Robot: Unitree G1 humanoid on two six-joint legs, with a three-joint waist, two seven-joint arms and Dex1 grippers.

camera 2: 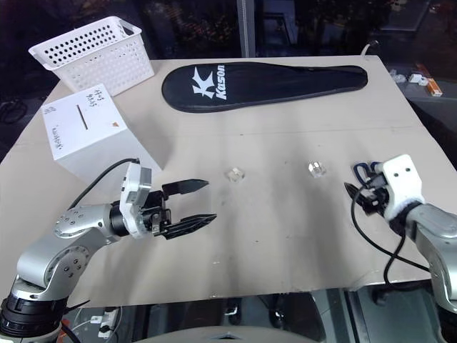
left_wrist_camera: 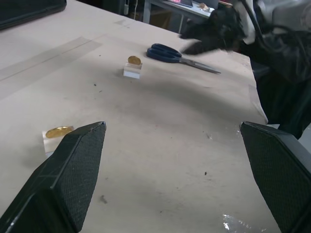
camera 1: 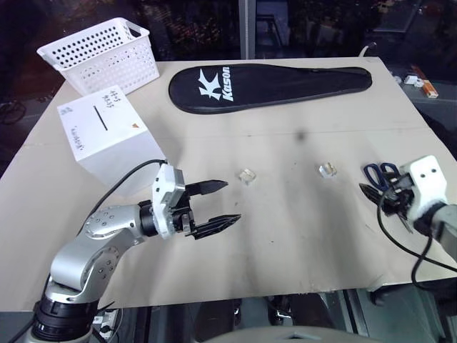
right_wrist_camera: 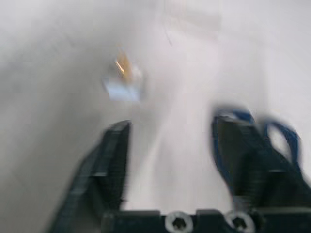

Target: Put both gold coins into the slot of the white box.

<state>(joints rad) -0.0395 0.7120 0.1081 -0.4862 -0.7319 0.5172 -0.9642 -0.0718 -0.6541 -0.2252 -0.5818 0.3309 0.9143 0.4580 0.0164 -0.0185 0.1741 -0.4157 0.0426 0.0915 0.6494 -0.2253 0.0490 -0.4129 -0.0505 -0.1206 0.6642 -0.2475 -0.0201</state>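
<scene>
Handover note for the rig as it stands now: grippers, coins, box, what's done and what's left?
Left gripper: open, empty, hovering over the table near the left coin.
Right gripper: open, empty, by the scissors.
Right coin lies mid-table; each coin sits on a small clear block.
White box stands at the table's left, slot on top.
Done: nothing.
Left: both coins into the slot.

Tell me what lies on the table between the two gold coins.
Nothing: in the left eye view the stretch of tabletop between the two gold coins, each on a small clear block, is bare.
</scene>
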